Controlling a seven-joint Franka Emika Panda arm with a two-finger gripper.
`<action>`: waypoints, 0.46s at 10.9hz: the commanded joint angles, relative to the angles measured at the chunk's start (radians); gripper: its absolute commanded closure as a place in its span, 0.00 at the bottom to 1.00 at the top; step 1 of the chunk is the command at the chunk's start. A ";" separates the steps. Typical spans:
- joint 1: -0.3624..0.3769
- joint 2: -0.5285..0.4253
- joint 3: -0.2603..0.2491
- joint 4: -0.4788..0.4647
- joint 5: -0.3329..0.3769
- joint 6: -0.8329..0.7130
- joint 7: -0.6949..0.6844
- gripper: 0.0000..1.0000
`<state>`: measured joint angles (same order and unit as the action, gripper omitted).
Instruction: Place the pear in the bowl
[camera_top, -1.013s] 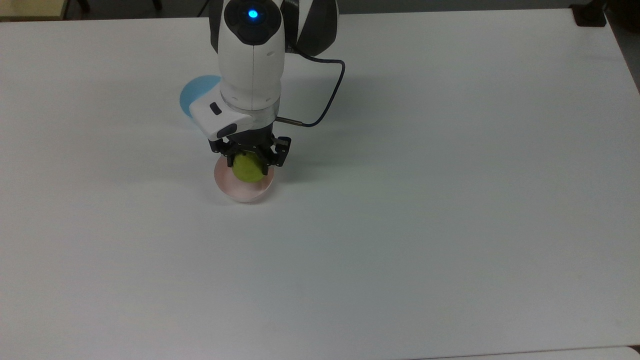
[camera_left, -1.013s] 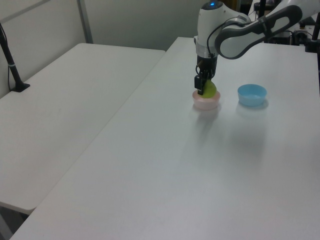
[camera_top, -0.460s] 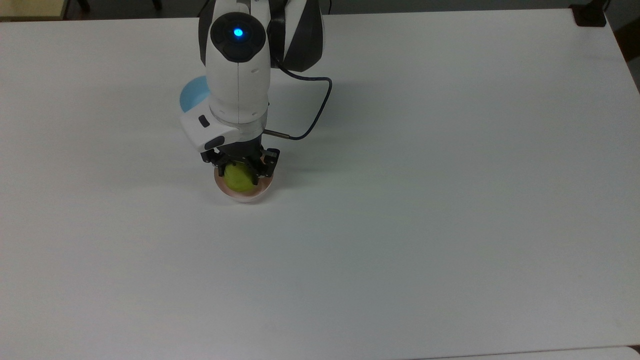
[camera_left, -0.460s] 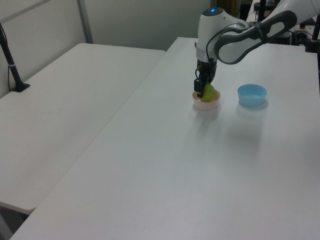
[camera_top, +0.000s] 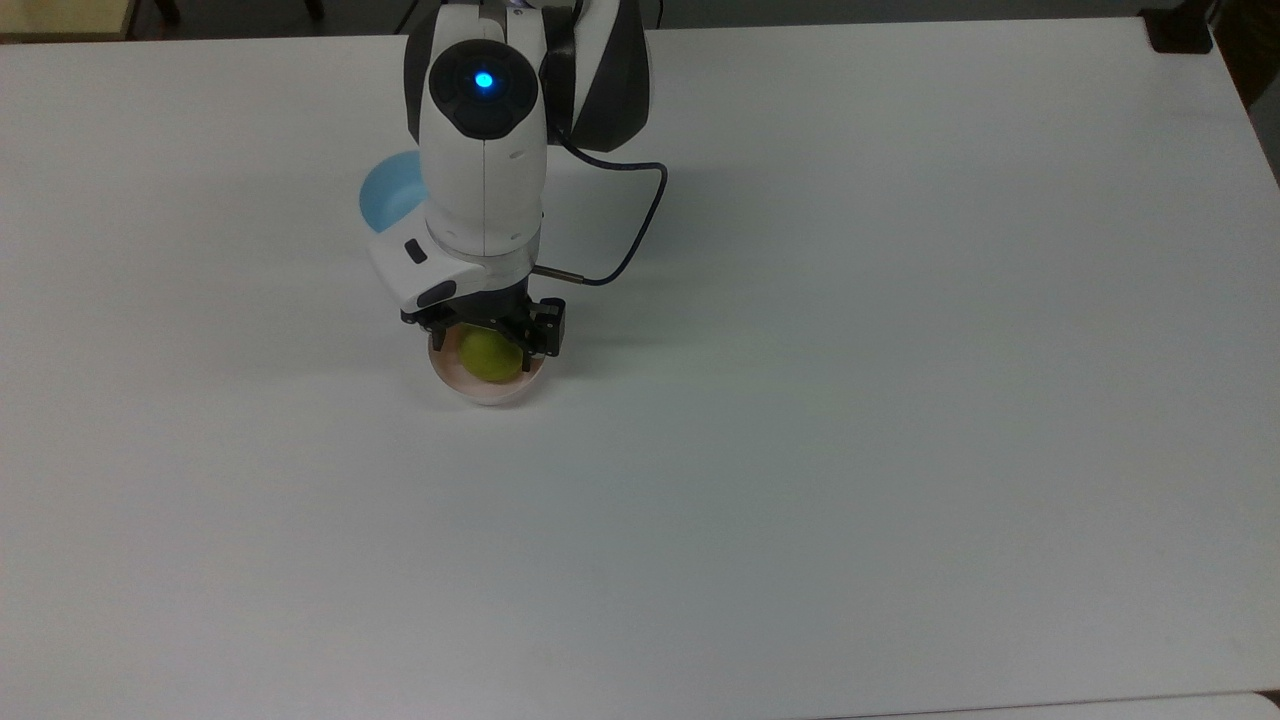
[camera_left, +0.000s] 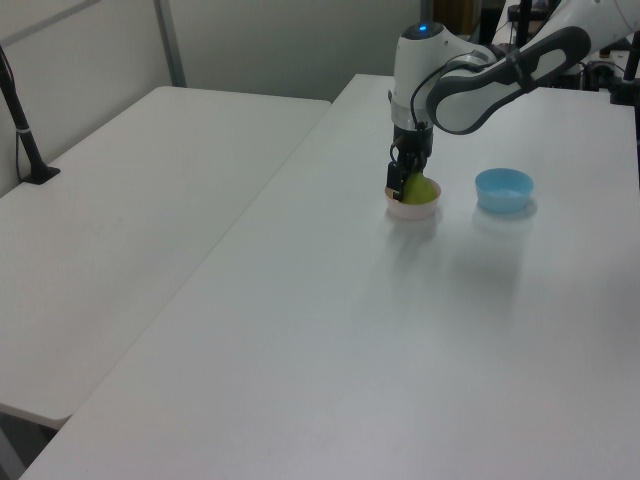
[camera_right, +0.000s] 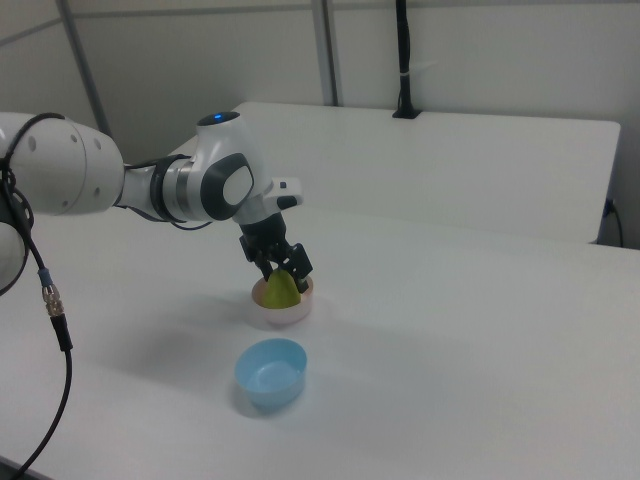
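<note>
The pale pink bowl (camera_top: 487, 390) (camera_left: 414, 211) (camera_right: 284, 313) stands on the white table (camera_top: 800, 400). The yellow-green pear (camera_top: 490, 356) (camera_left: 421, 188) (camera_right: 283, 290) sits low inside it, its narrow end pointing up in the right view. My gripper (camera_top: 487, 338) (camera_left: 400, 184) (camera_right: 283, 266) reaches down into the bowl from the top view's upper side. Its black fingers (camera_right: 299, 264) are opening around the pear's upper part.
A light blue bowl (camera_top: 390, 195) (camera_left: 503, 189) (camera_right: 270, 372) stands just behind the arm in the top view, partly covered by the wrist. A dark cable (camera_top: 640, 230) loops off the wrist. A second white table (camera_left: 120, 210) lies alongside.
The gripper has come down with the pear, from just above the pink bowl's rim to inside the bowl. The wrist shifted slightly toward the top view's bottom.
</note>
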<state>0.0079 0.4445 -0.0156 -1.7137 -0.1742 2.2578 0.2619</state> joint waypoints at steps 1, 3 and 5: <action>0.014 -0.062 -0.006 -0.015 -0.024 -0.049 0.023 0.00; 0.017 -0.110 -0.006 0.032 -0.024 -0.130 0.016 0.00; 0.021 -0.162 -0.003 0.081 -0.018 -0.242 0.010 0.00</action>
<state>0.0109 0.3622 -0.0155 -1.6639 -0.1745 2.1428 0.2619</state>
